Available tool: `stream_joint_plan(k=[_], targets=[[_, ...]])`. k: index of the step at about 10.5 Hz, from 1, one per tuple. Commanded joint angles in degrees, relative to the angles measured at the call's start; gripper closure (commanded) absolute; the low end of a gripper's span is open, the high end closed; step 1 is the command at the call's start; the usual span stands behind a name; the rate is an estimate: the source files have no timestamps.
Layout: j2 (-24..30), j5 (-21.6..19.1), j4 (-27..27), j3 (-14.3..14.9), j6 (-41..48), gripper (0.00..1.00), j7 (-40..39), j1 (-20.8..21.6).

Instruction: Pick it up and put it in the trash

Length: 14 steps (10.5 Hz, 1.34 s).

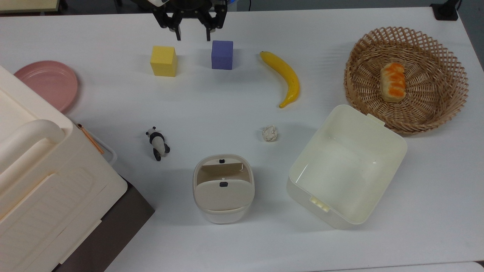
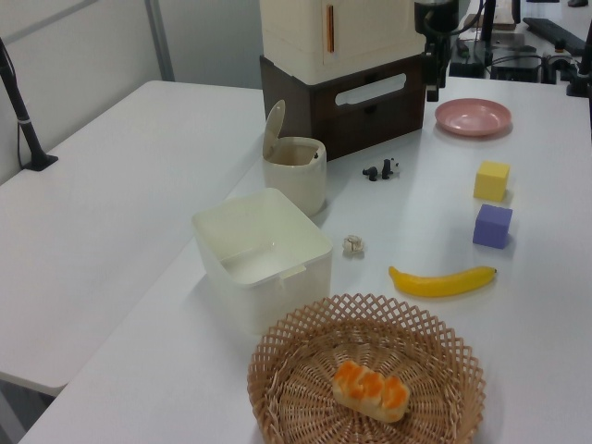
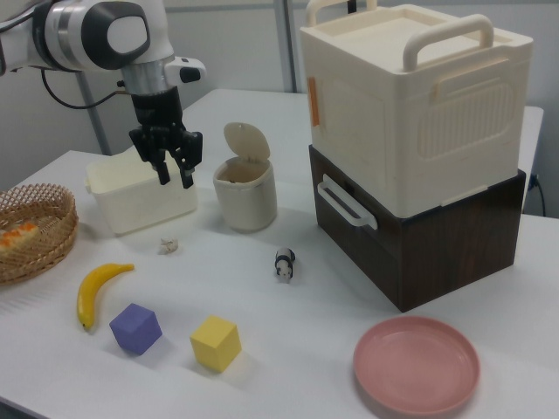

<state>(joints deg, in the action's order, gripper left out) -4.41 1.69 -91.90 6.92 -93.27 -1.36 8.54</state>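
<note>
The small crumpled paper ball [image 1: 270,133] [image 2: 353,244] [image 3: 169,246] lies on the white table between the banana and the cream tub. The trash [image 1: 223,187] [image 2: 296,171] [image 3: 244,192], a rounded cream bin with its beige lid tipped open, stands just below and to the left of the ball in the top view. My gripper [image 1: 192,36] [image 3: 175,177] [image 2: 431,88] hangs open and empty at the top view's upper edge. It is above the gap between the two cubes, far from the ball.
A yellow cube [image 1: 163,61], a purple cube [image 1: 222,54] and a banana [image 1: 285,77] lie below the gripper. A cream tub [image 1: 401,151], a wicker basket [image 1: 435,45] with bread, a panda figurine [image 1: 158,143], a pink plate [image 1: 47,83] and a big storage box [image 1: 38,181] ring the ball.
</note>
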Motion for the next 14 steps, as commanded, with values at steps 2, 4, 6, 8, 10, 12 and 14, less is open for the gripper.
stream_joint_plan(k=[2,4,6,8,10,12,14], targets=[[-3.7,-5.5,4.0,1.3,-10.5,0.77,-2.9,0.7],[-6.6,-7.4,6.5,1.3,-16.8,0.86,-2.3,0.9],[-10.2,-7.1,8.2,1.3,-26.6,0.91,-1.2,2.1],[-15.9,-7.1,12.8,1.3,-36.3,0.95,3.2,2.4],[-21.5,-7.0,17.4,1.3,-44.1,0.95,5.7,2.4],[-25.2,-7.0,19.0,2.0,-53.7,0.96,6.2,4.1],[-27.7,-7.0,19.0,3.1,-61.5,0.96,6.4,5.7]])
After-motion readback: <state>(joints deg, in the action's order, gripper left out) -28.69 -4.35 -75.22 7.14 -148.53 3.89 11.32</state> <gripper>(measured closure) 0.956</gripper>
